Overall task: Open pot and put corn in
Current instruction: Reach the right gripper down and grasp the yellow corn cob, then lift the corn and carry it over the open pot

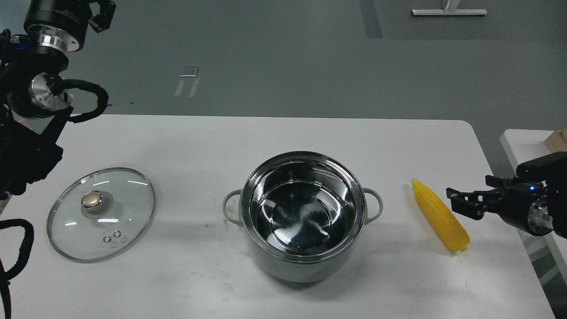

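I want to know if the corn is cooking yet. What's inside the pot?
Nothing. The pot is open and only its shiny, bare bottom shows. The corn lies on the table to its right. The near inside wall is hidden by the rim.
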